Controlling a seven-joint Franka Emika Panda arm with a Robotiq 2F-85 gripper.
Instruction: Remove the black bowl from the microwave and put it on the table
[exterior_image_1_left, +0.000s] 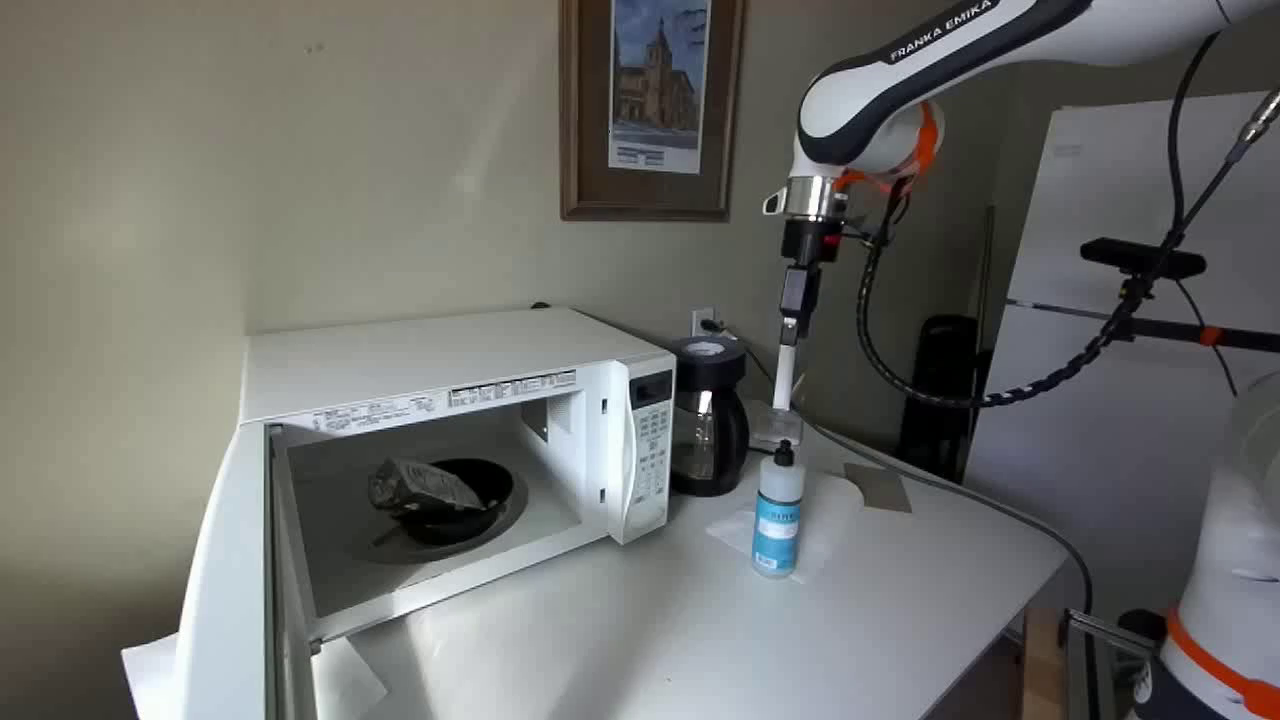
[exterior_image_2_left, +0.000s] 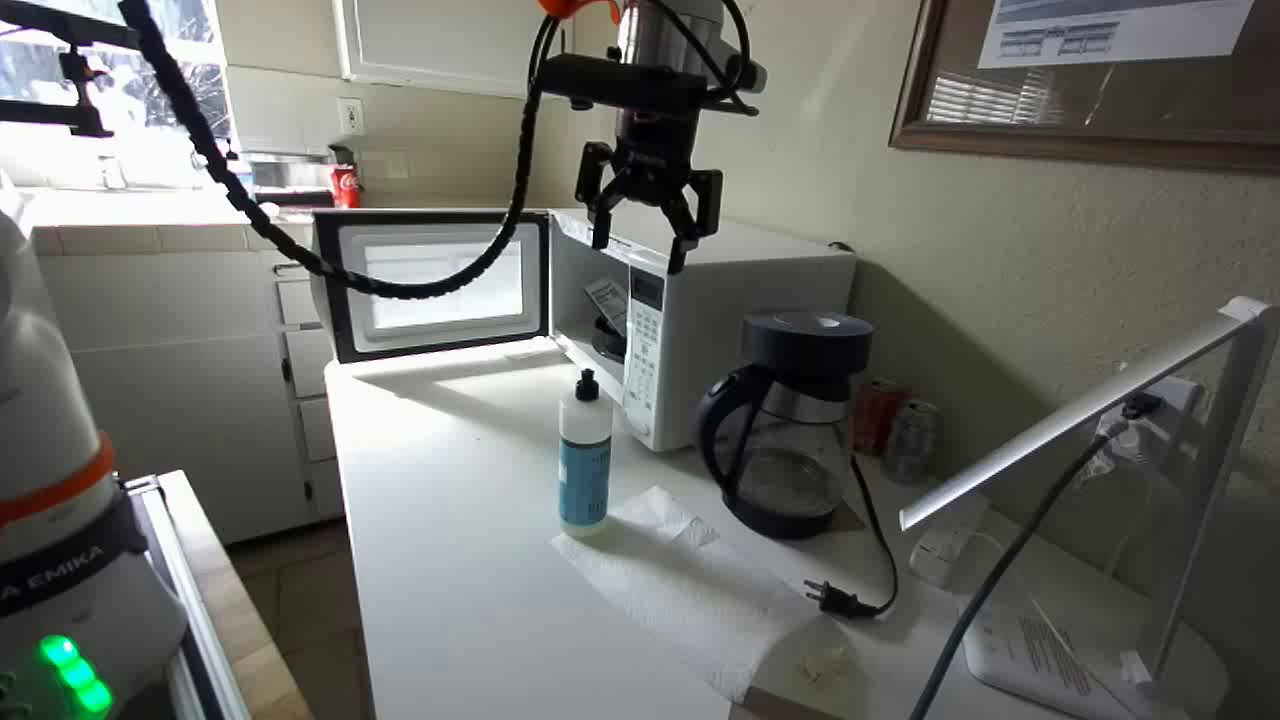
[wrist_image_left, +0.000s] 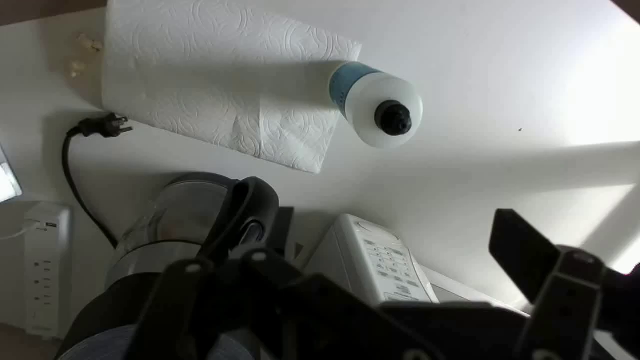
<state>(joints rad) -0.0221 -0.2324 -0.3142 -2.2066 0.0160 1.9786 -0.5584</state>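
Pincer (exterior_image_2_left: 638, 252) hangs above the bench (exterior_image_2_left: 450, 560), its fingers (exterior_image_2_left: 684, 245) standing apart from each other. The black bowl (exterior_image_1_left: 492, 490) is inside the microwave (exterior_image_1_left: 440, 360), whose door (exterior_image_1_left: 225, 580) is open, and a grey packet (exterior_image_1_left: 425, 487) lies over part of this bowl. A bottle (exterior_image_1_left: 777, 520) stands upright at the paper towel's (exterior_image_2_left: 680, 590) edge.

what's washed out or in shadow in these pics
In an exterior view, the window is blown out nearly white; in the wrist view, glare washes out the table at right and a shadow stretches from the bottle across the paper towel; in an exterior view, the black bowl sits in shadow inside the microwave.
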